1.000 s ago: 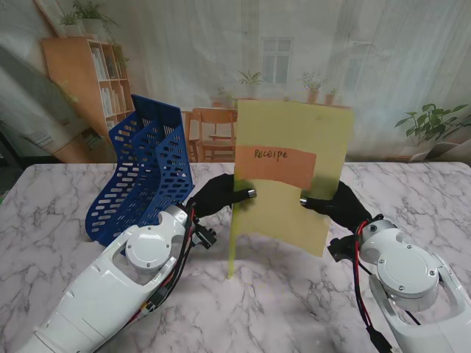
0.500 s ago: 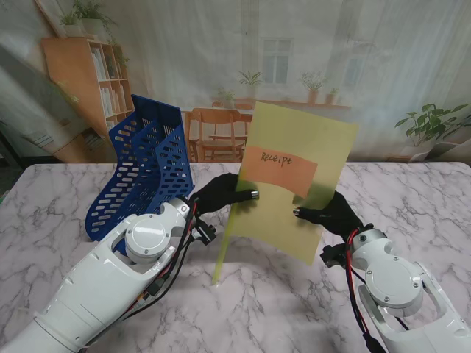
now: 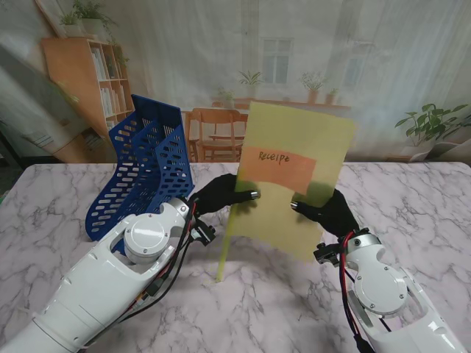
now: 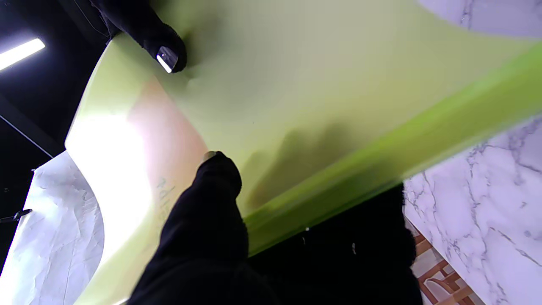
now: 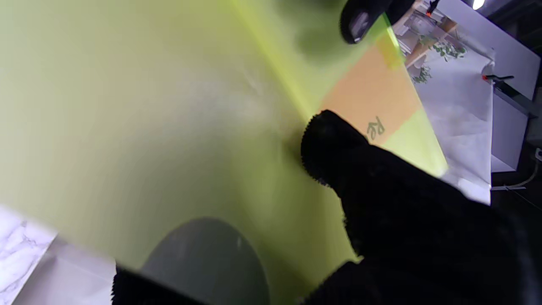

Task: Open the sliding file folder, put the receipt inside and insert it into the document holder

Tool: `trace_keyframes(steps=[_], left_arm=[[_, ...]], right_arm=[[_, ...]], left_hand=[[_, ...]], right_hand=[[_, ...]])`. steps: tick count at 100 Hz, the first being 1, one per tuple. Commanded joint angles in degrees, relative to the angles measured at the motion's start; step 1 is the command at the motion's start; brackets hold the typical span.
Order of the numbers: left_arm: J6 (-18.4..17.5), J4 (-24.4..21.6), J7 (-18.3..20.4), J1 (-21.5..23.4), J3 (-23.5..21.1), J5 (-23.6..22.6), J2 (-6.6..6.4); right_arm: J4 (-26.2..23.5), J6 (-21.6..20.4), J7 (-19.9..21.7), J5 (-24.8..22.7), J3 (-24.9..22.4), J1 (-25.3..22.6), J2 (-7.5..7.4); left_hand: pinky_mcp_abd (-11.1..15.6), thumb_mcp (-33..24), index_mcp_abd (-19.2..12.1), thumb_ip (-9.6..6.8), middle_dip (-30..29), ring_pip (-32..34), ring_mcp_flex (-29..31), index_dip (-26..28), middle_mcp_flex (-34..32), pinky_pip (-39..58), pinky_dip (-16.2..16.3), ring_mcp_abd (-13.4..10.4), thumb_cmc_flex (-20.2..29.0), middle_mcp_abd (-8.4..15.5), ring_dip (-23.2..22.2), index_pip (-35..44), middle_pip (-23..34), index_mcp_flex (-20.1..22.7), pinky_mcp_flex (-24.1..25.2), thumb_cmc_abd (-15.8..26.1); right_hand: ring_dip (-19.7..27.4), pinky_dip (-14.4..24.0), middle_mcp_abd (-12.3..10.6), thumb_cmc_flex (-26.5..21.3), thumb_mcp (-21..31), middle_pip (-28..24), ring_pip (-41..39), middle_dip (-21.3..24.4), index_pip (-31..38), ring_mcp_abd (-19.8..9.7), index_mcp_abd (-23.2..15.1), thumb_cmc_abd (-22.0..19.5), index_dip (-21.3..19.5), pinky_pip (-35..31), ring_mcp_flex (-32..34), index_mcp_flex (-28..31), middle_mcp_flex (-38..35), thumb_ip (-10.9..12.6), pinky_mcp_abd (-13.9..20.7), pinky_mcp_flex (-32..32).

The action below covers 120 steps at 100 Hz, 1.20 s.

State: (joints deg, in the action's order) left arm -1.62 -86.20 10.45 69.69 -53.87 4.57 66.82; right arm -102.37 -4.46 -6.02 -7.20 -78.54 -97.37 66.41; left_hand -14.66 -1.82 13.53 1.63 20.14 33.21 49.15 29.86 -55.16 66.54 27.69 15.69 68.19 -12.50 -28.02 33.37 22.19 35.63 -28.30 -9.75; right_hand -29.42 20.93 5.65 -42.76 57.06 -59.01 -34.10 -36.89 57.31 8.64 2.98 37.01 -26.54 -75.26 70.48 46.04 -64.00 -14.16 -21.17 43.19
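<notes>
Since a second ago the translucent yellow-green plastic sliding file folder has tipped from nearly square-on to leaning with its top toward the robot's right, and the right arm has drawn in nearer to the robot. Both black-gloved hands grip the folder in the air over the white marbled surface: the left hand pinches the spine edge, thumb on the front face and fingers behind, and the right hand clamps the opposite edge the same way. An orange paper receipt, lettered "Receipt", shows through the sheet, so it appears to be inside already; the wrist views show it behind the plastic too. Judging by this, opening and loading are done. What is left is the last step: the blue perforated plastic document holder stands well apart on the robot's left, its slots unfilled, and the folder has not yet been carried to it.
</notes>
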Motion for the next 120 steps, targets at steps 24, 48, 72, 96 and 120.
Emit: trace_keyframes(steps=[24,48,72,96,120], left_arm=[[-0.4,-0.2,1.5,0.9,-0.4,-1.3,-0.10],[-1.2,2.4,-0.8,1.4,-1.3,-2.7,0.31],[-0.7,4.4,-1.1,2.0,-1.6,-3.0,0.44],[-0.5,5.4,-1.2,2.2,-1.2,-2.3,0.64],[-1.0,5.9,-3.1,2.5,-1.0,-2.2,1.17]], right_arm=[[-0.6,-4.6,-4.3,0.8,-0.8,-0.2,1.72],[-1.4,-5.5,-4.5,2.1,-1.6,-0.7,1.86],[-1.8,-6.7,-4.9,3.0,-2.1,-0.8,1.99],[-1.7,-6.9,-5.3,3.3,-2.4,-1.0,2.11],[-1.6,-7.1,-5.4,3.3,-2.8,-1.4,2.14]], left_hand=[[3.0,2.1,2.3,-0.74,-4.5,-5.7,-11.5,-9.3,17.1,-6.7,0.0,2.3,-19.3,-2.8,1.3,-21.1,-4.5,-11.9,9.2,-6.8],[3.3,1.8,-0.5,-0.83,-7.0,-7.0,-14.6,-10.0,28.4,-8.6,-0.4,2.1,-19.3,-3.7,1.5,-23.4,-9.4,-12.8,11.3,-6.9],[3.6,-0.7,0.2,-1.32,-7.6,-7.0,-14.3,-9.2,27.7,-8.8,-0.3,1.7,-15.1,-2.9,1.5,-22.4,-9.1,-9.8,11.0,-5.2],[4.2,-3.7,-4.7,-1.01,-5.3,-5.6,-11.1,-1.1,17.9,-6.9,0.6,0.3,-2.6,3.0,1.1,-13.2,-4.8,-3.6,8.9,-0.5],[4.7,-0.5,-6.5,-1.37,-2.9,-3.6,-5.9,1.2,8.8,-3.9,0.9,-1.4,5.8,3.1,1.1,-3.3,-1.6,0.2,4.5,0.6]], right_hand=[[-1.8,0.7,-2.8,-3.4,1.7,-5.0,-5.9,-2.4,7.6,-3.3,-10.7,-5.1,-4.9,-2.4,3.6,-0.2,-0.7,0.4,2.9,3.1],[-2.1,0.8,-2.7,-3.6,1.6,-5.1,-6.3,-2.8,7.8,-3.3,-10.5,-5.3,-5.0,-2.3,3.7,-0.5,-0.7,0.4,2.7,3.4],[-2.3,0.9,-2.6,-3.6,1.5,-5.3,-6.5,-3.0,8.0,-3.6,-10.5,-5.4,-5.1,-2.2,3.9,-0.6,-0.7,0.4,2.7,3.7],[-2.4,1.0,-2.5,-3.7,1.3,-5.2,-6.6,-3.1,7.9,-3.5,-10.3,-5.5,-4.9,-2.2,3.9,-0.7,-0.7,0.4,2.6,3.7],[-2.4,1.1,-2.5,-3.8,1.1,-5.2,-6.6,-3.2,8.0,-3.5,-10.3,-5.7,-4.8,-2.2,3.9,-0.8,-0.7,0.5,2.6,3.7]])
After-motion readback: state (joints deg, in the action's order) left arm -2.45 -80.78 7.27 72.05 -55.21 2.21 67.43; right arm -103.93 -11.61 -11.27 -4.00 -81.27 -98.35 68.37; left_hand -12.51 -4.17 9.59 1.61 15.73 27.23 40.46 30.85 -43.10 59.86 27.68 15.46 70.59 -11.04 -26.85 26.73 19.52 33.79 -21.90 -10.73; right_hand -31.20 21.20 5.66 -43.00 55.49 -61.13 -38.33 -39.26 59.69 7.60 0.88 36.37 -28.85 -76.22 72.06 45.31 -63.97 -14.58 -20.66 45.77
